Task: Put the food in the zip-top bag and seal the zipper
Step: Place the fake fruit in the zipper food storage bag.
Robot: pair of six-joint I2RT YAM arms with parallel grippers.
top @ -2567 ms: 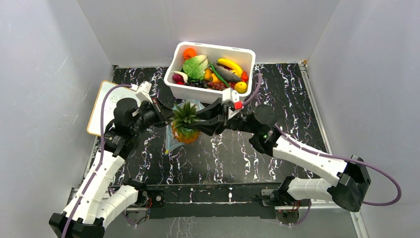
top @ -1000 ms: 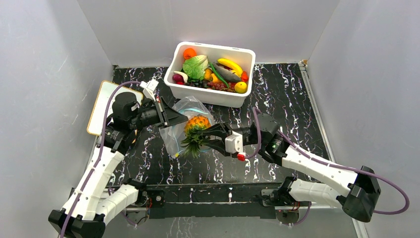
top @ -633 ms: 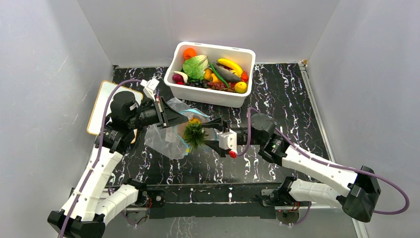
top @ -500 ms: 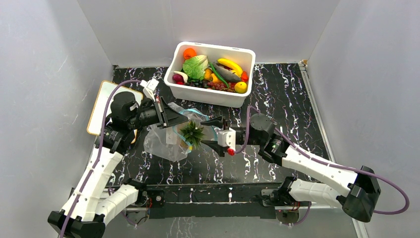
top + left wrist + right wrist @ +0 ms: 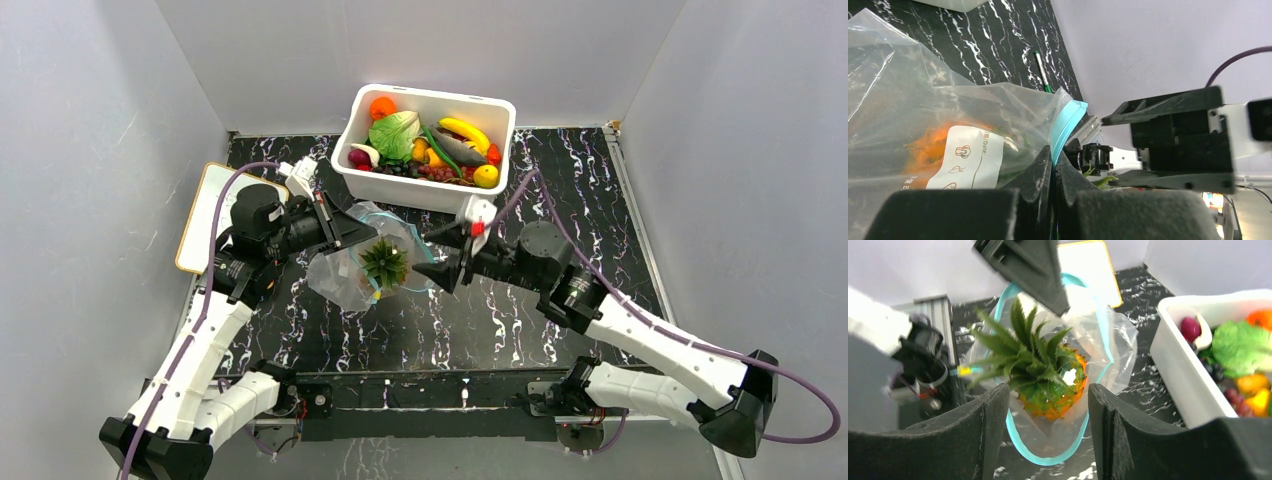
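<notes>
At 9 o'clock on the bench (image 5: 600, 200), a white board (image 5: 200, 215) with a yellow rim lies flat, untouched.

Item, left gripper (image 5: 347, 228): clamped tight on the zipper (image 5: 1064, 127), holding the zip-top bag (image 5: 335, 285) by its mouth edge near bench centre (in the right wrist view the teal strip makes a wide open loop).

Item, pineapple (image 5: 383, 262): now inside the bag, orange body deep in the plastic, green crown pointing up out of the mouth. A second ago it was only part-way through the opening, in the other arm's grasp.

Item, right gripper (image 5: 441, 258): fingers spread wide, holding nothing, drawn back just to the 3 o'clock side of the mouth since letting go.

Item, white tub (image 5: 410, 188) at 12 o'clock: more food (image 5: 400, 135) heaped within.

Assessment: one piece is bagged; the freed arm can fetch more, or the open zipper can be pressed shut. The protruding crown may foul the seal.
</notes>
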